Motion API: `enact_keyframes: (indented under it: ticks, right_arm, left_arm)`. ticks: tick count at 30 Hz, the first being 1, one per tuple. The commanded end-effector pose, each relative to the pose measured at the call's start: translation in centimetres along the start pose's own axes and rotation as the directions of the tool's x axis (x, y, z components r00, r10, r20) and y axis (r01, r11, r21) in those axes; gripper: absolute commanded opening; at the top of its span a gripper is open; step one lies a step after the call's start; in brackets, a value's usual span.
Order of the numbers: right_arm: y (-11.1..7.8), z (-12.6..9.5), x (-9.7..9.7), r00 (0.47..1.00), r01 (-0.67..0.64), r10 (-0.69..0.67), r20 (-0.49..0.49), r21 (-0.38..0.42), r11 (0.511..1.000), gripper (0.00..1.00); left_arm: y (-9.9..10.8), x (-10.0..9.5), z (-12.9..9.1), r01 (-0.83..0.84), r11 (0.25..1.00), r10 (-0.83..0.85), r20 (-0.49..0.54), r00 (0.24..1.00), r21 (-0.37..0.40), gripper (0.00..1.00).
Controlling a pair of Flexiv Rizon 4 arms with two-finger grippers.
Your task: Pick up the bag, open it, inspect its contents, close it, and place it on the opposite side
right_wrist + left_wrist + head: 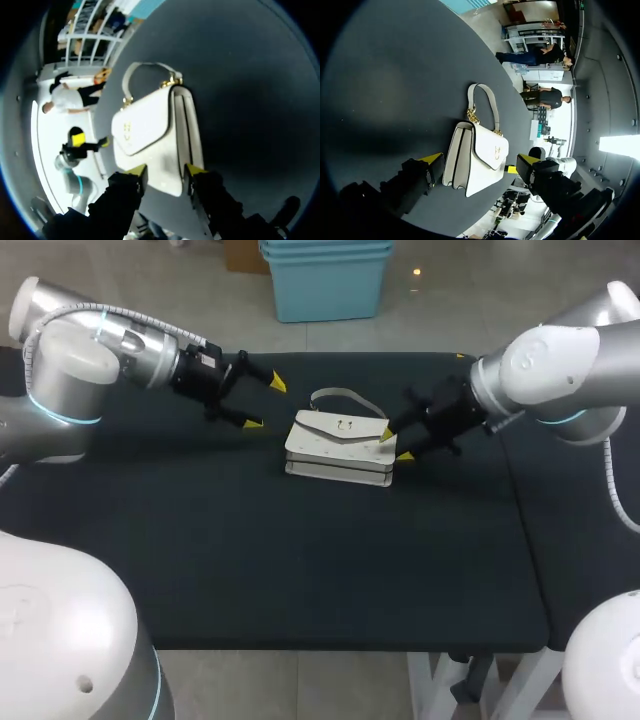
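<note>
Print/labels: the only marking on the white bag (338, 445) is a small gold clasp (345, 426) on the flap, too small to tell any lettering.

Bag: lies flat on the dark counter (300, 560), flap up and shut, between the two claws. Its pale handle (345, 395) loops out on the counter from the far edge, fixed by gold links.

Left claw (265, 403): fingers wide apart, holding nothing. It hangs near the bag's left end, clear of it. From the left wrist, the bag (477, 160) lies ahead of the claw (477, 161), framed by the two yellow tips, the handle (487, 97) further ahead.

Right claw (395, 445): fingers a narrow gap apart, at the bag's right end. From the right wrist, the end of the bag (150, 135) sits between the tips of the claw (166, 172), one tip over the flap side, the other beside the back panel. No clamp shows; bag not lifted. The clasp (127, 131) is ahead of the claw.
</note>
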State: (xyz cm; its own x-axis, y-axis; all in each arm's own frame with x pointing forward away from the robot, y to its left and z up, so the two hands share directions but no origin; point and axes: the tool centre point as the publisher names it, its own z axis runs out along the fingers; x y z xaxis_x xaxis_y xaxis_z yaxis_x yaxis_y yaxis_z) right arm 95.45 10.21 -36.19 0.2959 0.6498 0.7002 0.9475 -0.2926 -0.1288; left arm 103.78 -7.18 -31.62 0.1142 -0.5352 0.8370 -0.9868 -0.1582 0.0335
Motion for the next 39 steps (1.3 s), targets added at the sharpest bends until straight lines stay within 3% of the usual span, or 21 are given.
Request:
enact_keyframes:
  ticks: [1, 12, 16, 18, 23, 30, 39]
  right_arm:
    - [0.1, 0.9, -0.3, 1.0, -0.008, 0.008, 0.01, 0.004, 1.0, 0.4]
    - [0.9, 1.6, -0.2, 1.0, -0.015, 0.015, -0.006, 0.032, 0.999, 0.29]
    - [1.3, 1.7, 0.2, 1.0, -0.009, 0.01, -0.01, 0.032, 0.999, 0.16]
    - [1.4, 1.7, 0.2, 1.0, -0.009, 0.01, -0.013, 0.033, 0.999, 0.0]
    - [1.9, 1.8, 0.0, 1.0, -0.012, 0.012, -0.015, 0.037, 0.999, 0.0]
    - [3.6, -0.1, -1.2, 1.0, -0.009, 0.007, 0.031, 0.054, 0.999, 0.0]
    - [3.6, -0.1, -1.2, 1.0, -0.009, 0.007, 0.031, 0.054, 0.999, 0.0]
  left_arm:
    - [0.6, -0.1, -0.4, -0.002, 0.999, 0.002, 0.006, 1.0, 0.045, 1.0]
    - [0.7, -0.5, -0.3, -0.026, 1.0, 0.026, 0.062, 0.998, -0.003, 1.0]
    - [0.6, -0.8, -0.6, -0.029, 0.999, 0.032, 0.08, 0.996, -0.038, 1.0]
    - [0.7, -1.0, -0.7, -0.038, 0.996, 0.045, 0.092, 0.995, -0.077, 1.0]
    - [1.1, -1.8, -0.9, -0.105, 0.985, 0.128, 0.17, 0.977, -0.139, 1.0]
    - [0.6, -2.4, -2.2, -0.132, 0.981, 0.17, 0.306, 0.937, -0.142, 1.0]
    - [0.6, -2.4, -2.2, -0.132, 0.981, 0.17, 0.306, 0.937, -0.142, 1.0]
